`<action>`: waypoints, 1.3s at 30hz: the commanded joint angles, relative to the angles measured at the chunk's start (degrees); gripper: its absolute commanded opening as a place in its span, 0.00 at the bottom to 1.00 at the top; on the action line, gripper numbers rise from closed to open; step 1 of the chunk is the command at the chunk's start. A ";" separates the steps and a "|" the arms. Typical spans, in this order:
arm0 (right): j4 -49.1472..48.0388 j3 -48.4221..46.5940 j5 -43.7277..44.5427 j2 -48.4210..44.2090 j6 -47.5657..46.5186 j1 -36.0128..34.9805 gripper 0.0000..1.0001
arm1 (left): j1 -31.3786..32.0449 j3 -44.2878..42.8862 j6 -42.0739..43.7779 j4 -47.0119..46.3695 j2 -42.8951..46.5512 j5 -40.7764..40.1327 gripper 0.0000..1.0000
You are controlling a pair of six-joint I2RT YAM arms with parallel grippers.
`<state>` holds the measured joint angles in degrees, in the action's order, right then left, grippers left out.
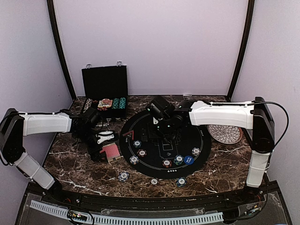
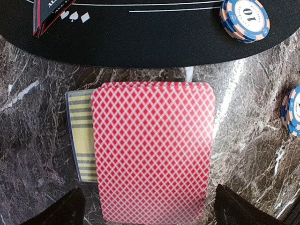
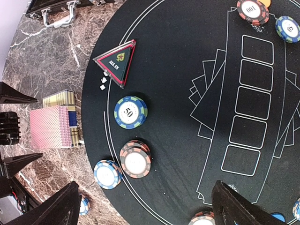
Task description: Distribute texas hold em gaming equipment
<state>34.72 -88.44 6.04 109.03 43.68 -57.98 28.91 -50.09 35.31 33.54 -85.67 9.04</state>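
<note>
A deck of red-backed cards [image 2: 152,150] lies on a yellow-striped box [image 2: 80,136] on the marble, just off the black round mat [image 1: 161,119]. My left gripper [image 2: 150,215] is open, with one finger on either side of the deck's near end and not touching it. The deck also shows in the top view [image 1: 111,151]. My right gripper [image 3: 145,211] is open and empty above the mat. Near it are a blue-green 50 chip [image 3: 131,112], a black-red chip stack [image 3: 135,159] and a blue chip [image 3: 107,173]. A blue marker disc [image 1: 188,160] lies on the mat.
Several more chips sit around the mat's near edge and on the marble [image 1: 123,176]. A red-edged triangular marker [image 3: 116,63] lies on the mat's left. The black hinged case [image 1: 105,91] stands open at the back left. The white patterned plate [image 1: 225,133] is at the right.
</note>
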 commanded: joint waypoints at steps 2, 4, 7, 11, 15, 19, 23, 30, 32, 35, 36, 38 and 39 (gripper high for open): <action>-0.55 1.16 0.77 -2.72 0.70 -0.30 0.98 | 0.45 0.82 0.56 -0.96 -0.47 -0.80 0.99; -0.56 1.17 0.86 -2.84 0.70 -0.25 0.99 | 0.44 0.93 0.63 -1.19 -0.61 -0.99 0.99; -0.48 1.28 0.98 -3.03 0.70 -0.30 0.99 | 0.45 1.08 0.67 -1.30 -1.01 -1.04 0.99; -0.20 1.46 1.27 -3.22 0.73 -0.30 0.99 | 0.45 1.41 0.73 -1.44 -1.43 -0.91 0.99; -0.18 1.77 1.34 -3.43 0.91 -0.25 0.98 | 0.45 1.84 0.81 -1.59 -1.53 -0.97 0.99; -0.14 1.61 1.34 -3.45 0.95 -0.30 0.98 | 0.45 2.29 1.04 -1.94 -1.84 -1.52 0.99; -0.18 1.67 1.34 -3.58 1.05 -0.30 0.99 | 0.45 2.36 0.96 -2.22 -2.68 -2.11 0.99; -0.21 2.13 1.34 -4.09 1.17 -0.28 0.98 | 0.44 2.62 1.58 -2.61 -3.33 -2.66 0.99; -0.18 2.20 1.38 -4.15 1.31 -0.25 0.99 | 0.45 2.56 1.60 -2.68 -3.45 -2.74 0.99; -0.28 2.22 1.34 -4.32 1.32 -0.27 0.99 | 0.41 2.54 1.69 -3.07 -3.58 -3.10 0.99; -0.29 2.30 1.33 -4.36 1.32 -0.29 0.98 | 0.37 2.54 1.78 -3.14 -3.57 -3.20 0.99; -0.40 2.39 1.35 -4.44 1.32 -0.30 0.98 | 0.40 2.57 2.04 -3.50 -3.54 -3.56 0.99; -0.40 2.46 1.34 -4.49 1.32 -0.25 0.98 | 0.38 2.43 2.09 -3.62 -3.63 -3.78 0.99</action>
<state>34.76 -86.76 6.48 107.13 44.31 -57.98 29.10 -48.23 36.45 30.74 -89.12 6.20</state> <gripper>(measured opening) 0.986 0.988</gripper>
